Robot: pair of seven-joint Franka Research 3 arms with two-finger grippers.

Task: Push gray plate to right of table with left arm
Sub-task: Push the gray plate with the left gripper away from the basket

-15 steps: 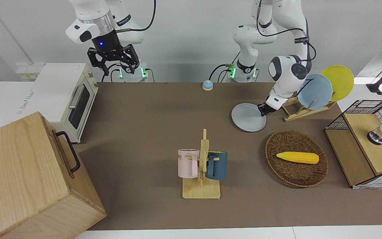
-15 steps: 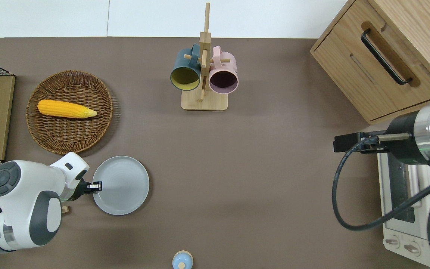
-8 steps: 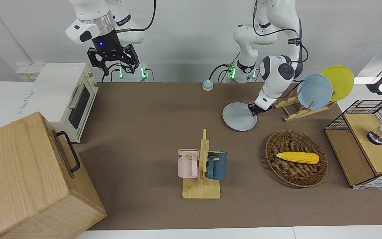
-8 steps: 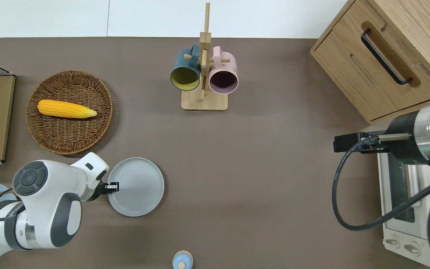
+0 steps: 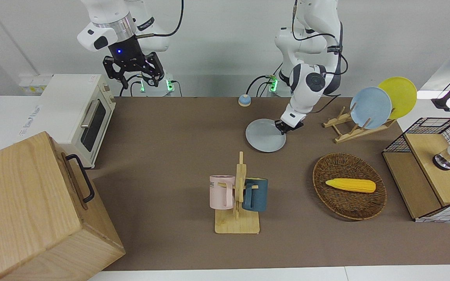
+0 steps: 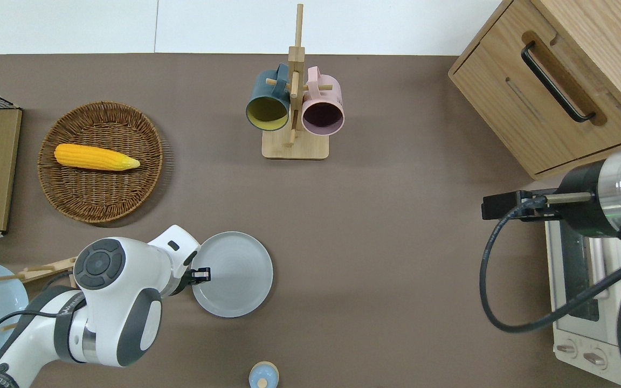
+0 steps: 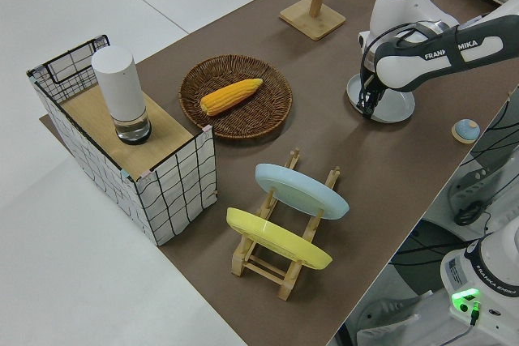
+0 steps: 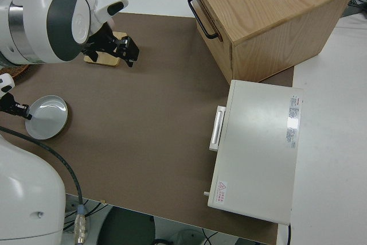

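Note:
The gray plate (image 5: 265,136) (image 6: 235,275) (image 7: 391,108) (image 8: 48,118) lies flat on the brown table (image 5: 170,132), nearer to the robots than the mug rack. My left gripper (image 5: 283,127) (image 6: 201,275) (image 7: 369,108) is low, shut on the plate's rim, on the side toward the left arm's end of the table. It holds the plate. The right arm is parked with its gripper (image 5: 135,76) open.
A mug rack (image 5: 237,195) with a pink and a blue mug stands mid-table. A wicker basket (image 5: 349,203) holds corn beside a plate rack (image 5: 359,127) with sky-blue and yellow plates. A bell (image 5: 244,100), toaster oven (image 5: 80,113) and wooden cabinet (image 5: 33,210) stand around.
The left gripper has slid the gray plate along the table toward the right arm's end, away from the plate rack. The right arm has not moved.

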